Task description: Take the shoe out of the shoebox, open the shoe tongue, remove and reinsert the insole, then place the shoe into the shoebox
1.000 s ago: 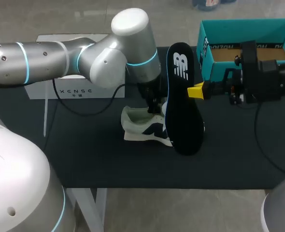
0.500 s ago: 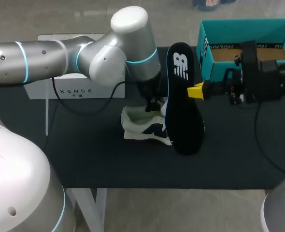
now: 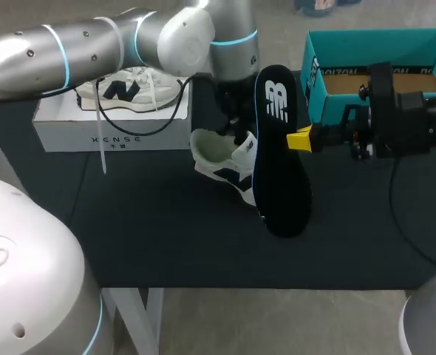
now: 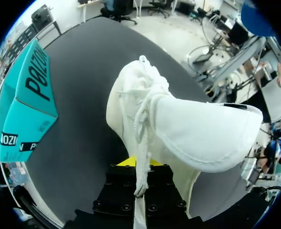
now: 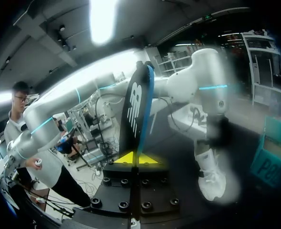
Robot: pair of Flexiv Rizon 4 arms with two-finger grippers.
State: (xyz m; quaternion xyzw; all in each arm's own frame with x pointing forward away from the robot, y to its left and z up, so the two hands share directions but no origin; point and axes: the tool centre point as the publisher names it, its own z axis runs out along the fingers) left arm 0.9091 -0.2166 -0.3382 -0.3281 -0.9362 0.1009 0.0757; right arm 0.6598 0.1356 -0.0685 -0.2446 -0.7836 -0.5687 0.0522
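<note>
From above: the right gripper point(image 3: 301, 138), reaching in from the right edge, pinches the black insole point(image 3: 281, 170) by one long edge and holds it on end above the dark table point(image 3: 166, 244), narrow heel end up and broad forefoot down. Just to the insole's left, the left gripper point(image 3: 236, 139) lifts the white-and-navy shoe point(image 3: 225, 174), which tilts with its mouth up and its toe running behind the insole. The teal shoebox point(image 3: 373, 52) stands open at the far right. A second shoe point(image 3: 125, 85) rests on a white box point(image 3: 114, 134) at the far left.

Left wrist: the shoe fills the space ahead of the gripper, with a lace point(image 4: 141, 143) trailing over the gripper's body. The fingers are mostly hidden, but they appear clamped on the shoe's collar.

Right wrist: the yellow tips close narrowly on the insole's edge, and the insole rises straight ahead. The shoe hangs beyond it to one side, blurred.

Reinsertion likely turns on this gap. The insole's long axis is upright while the shoe's mouth lies beside its lower end, so the forefoot would have to swing leftward into that opening.
</note>
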